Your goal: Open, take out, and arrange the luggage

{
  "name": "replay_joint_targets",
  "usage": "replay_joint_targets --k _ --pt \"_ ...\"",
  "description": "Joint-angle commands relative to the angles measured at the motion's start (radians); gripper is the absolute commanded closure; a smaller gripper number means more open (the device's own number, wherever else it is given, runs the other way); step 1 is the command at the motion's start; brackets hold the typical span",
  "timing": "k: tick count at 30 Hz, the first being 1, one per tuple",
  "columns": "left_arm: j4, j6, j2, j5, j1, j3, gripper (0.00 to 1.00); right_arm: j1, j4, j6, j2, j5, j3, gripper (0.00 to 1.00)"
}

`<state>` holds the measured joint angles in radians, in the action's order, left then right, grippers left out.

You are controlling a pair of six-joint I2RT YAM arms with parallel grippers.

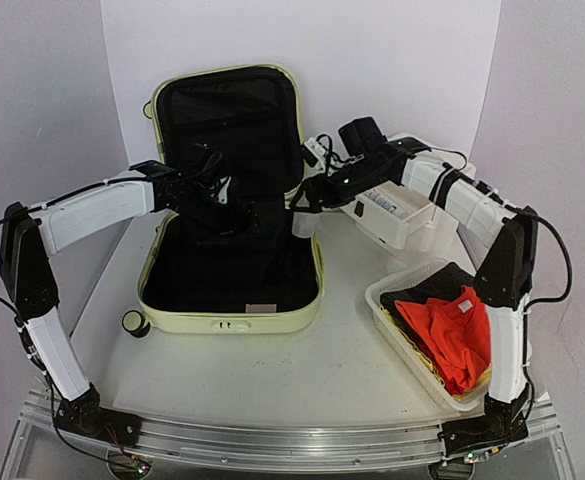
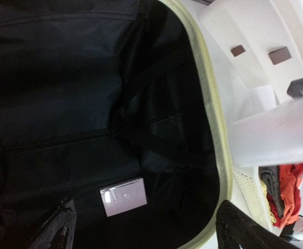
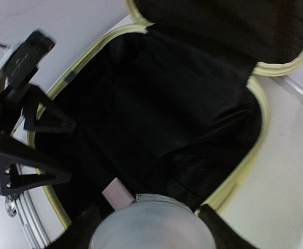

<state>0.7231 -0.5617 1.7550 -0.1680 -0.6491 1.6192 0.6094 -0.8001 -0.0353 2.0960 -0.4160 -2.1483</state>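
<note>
The pale yellow-green luggage (image 1: 232,322) lies open on the table with its lid propped up at the back. Its black lining shows, with a small pale box (image 2: 123,196) near the front wall. My left gripper (image 1: 227,208) hovers over the open shell, its fingers (image 2: 58,228) wide apart with nothing between them. My right gripper (image 1: 307,205) is at the luggage's right rim (image 3: 244,171), with a pale round container (image 3: 151,225) between its fingers just above that rim. The same container (image 2: 273,129) shows in the left wrist view.
A white mesh basket (image 1: 387,300) with red, orange and dark clothes stands at the front right. A white drawer box (image 1: 397,215) sits behind it, under the right arm. A black caster wheel (image 1: 132,322) sticks out at the luggage's front left corner.
</note>
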Motion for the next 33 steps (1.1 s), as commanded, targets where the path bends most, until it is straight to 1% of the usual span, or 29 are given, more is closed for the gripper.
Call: replay_joint_targets --k 1,4,5,7,10,15,19,21,23,25,27,31,33 --pt "-0.002 -0.077 -0.101 0.115 0.022 -0.058 0.05 0.068 -0.036 0.008 0.038 -0.063 -0.048 0.03" --pt "-0.002 -0.077 -0.113 0.114 0.027 -0.084 0.05 0.062 -0.052 0.016 0.008 0.215 -0.011 0.02" --pt "-0.002 -0.075 -0.109 0.105 0.028 -0.088 0.05 0.048 -0.051 0.011 0.0 0.27 0.0 0.03" --pt "0.0 -0.083 -0.104 0.093 0.029 -0.092 0.06 0.002 -0.057 -0.033 -0.001 0.315 0.007 0.1" --pt "-0.001 -0.099 -0.092 0.086 0.029 -0.092 0.07 -0.066 -0.081 -0.086 0.013 0.331 0.006 0.19" --pt "0.001 -0.1 -0.077 0.067 0.029 -0.087 0.08 -0.139 -0.142 -0.092 0.072 0.44 -0.049 0.35" --pt "0.005 -0.099 -0.077 0.061 0.031 -0.091 0.08 -0.185 -0.187 -0.061 0.138 0.553 -0.132 0.4" --pt "0.005 -0.097 -0.078 0.058 0.031 -0.093 0.08 -0.199 -0.195 -0.04 0.163 0.631 -0.173 0.45" --pt "0.007 -0.097 -0.078 0.056 0.031 -0.092 0.08 -0.212 -0.192 -0.019 0.178 0.685 -0.211 0.46" --pt "0.007 -0.098 -0.078 0.055 0.03 -0.091 0.08 -0.232 -0.194 -0.018 0.191 0.715 -0.244 0.47" --pt "0.008 -0.095 -0.077 0.053 0.031 -0.088 0.08 -0.248 -0.195 -0.019 0.183 0.708 -0.242 0.47" --pt "0.009 -0.089 -0.075 0.054 0.031 -0.08 0.08 -0.249 -0.193 0.021 0.142 0.636 -0.15 0.47" --pt "0.009 -0.085 -0.07 0.052 0.031 -0.073 0.08 -0.249 -0.194 0.044 0.112 0.629 -0.084 0.45"
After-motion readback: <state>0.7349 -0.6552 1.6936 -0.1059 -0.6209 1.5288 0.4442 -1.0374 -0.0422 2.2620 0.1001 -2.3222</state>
